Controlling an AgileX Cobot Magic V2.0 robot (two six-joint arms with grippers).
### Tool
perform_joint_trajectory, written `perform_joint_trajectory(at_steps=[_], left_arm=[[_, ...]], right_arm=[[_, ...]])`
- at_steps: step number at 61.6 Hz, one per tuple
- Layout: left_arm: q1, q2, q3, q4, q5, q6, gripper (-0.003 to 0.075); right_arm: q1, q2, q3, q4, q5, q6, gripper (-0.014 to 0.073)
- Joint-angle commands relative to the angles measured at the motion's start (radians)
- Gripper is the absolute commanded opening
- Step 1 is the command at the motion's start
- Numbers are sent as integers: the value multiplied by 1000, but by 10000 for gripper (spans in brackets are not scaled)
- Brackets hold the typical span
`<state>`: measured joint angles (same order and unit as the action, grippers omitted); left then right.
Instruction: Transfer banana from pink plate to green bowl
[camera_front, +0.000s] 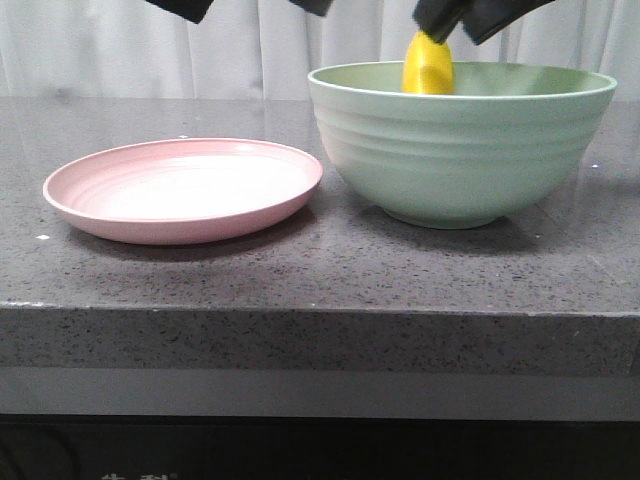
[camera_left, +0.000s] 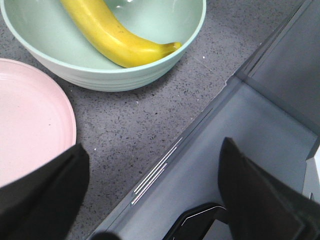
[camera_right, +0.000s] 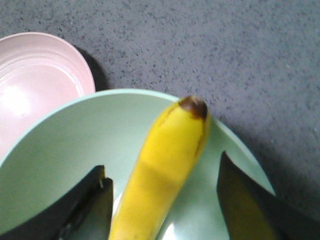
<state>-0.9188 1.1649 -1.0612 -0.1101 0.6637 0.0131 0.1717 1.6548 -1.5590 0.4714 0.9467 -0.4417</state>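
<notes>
Already the banana is lying inside the green bowl, one end poking above the rim toward twelve o'clock in the front view, so the release step is looking nearly complete. Judging from this, the right arm is needing only to lift straight up and clear of the rim without nudging the fruit. Seen from its wrist, the right gripper is standing with its fingers spread wide on either side of the banana, gaps showing on both sides and nothing clamped. Beside the bowl, at about nine o'clock, the pink plate is sitting bare. Off the counter's edge, the left gripper is hanging with its fingers also well apart, holding nothing.
</notes>
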Motion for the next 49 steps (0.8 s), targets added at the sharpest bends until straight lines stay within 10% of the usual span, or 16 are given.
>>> perform_joint_trajectory(at_steps=[1,9,23,49], left_arm=[[-3,-22,-29,-12,-60,-2,477],[32,-22,-29,-1,-60,-2,331],[155,-22,-29,3,-80,-2,-18],[593,-169,-2,35,-100,-13,-18]], right_arm=[[-3,-91,-47,-91,47,208,398],[-4,-132,-67,-243,167,442,219],[-4,-155,-72,-269,248,447,-74],[-4,-443,144,-329,1,442,-64]])
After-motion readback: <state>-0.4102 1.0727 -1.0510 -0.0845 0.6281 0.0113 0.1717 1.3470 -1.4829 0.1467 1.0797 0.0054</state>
